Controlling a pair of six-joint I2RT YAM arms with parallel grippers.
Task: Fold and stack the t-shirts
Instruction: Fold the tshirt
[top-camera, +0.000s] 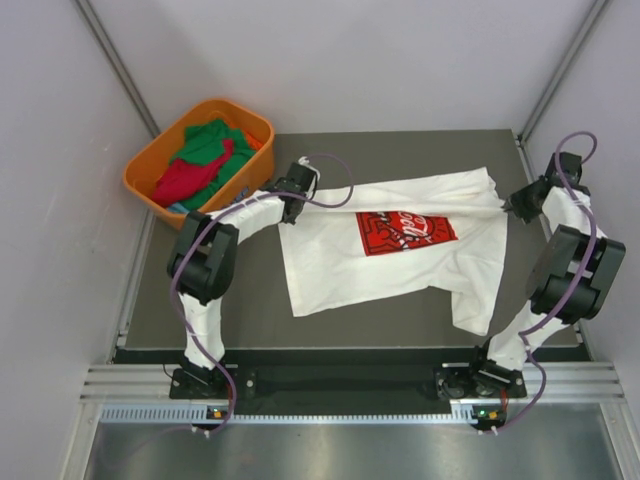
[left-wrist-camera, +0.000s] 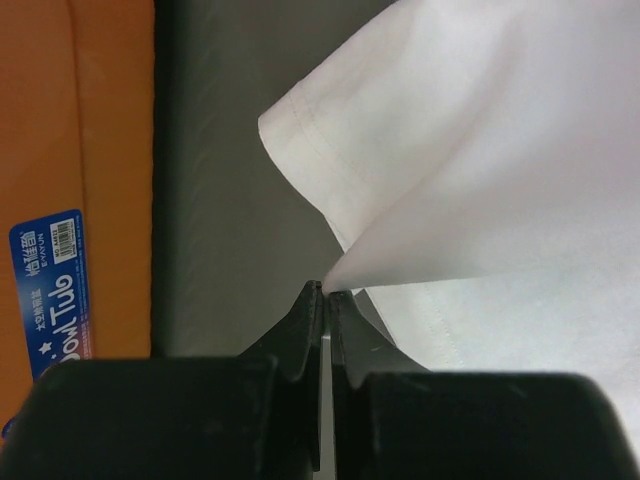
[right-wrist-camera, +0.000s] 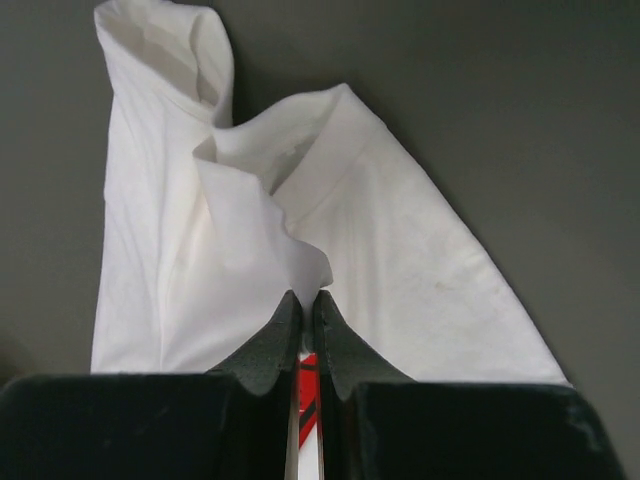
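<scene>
A white t-shirt (top-camera: 400, 250) with a red chest print (top-camera: 404, 232) lies spread on the dark table (top-camera: 250, 290). My left gripper (top-camera: 292, 204) is shut on its far left edge; in the left wrist view the cloth (left-wrist-camera: 480, 170) rises in a pinched peak from my gripper (left-wrist-camera: 327, 292). My right gripper (top-camera: 512, 207) is shut on the far right edge of the shirt, and a fold of white fabric (right-wrist-camera: 300, 250) is pinched at the tips of my gripper (right-wrist-camera: 306, 296). Green (top-camera: 212, 140) and red (top-camera: 185, 180) t-shirts lie bunched in the orange basket (top-camera: 150, 160).
The orange basket (left-wrist-camera: 70, 120) stands on the table's back left corner, close to my left gripper. The shirt's lower right sleeve (top-camera: 478, 300) hangs toward the near right. Grey walls enclose the table on three sides.
</scene>
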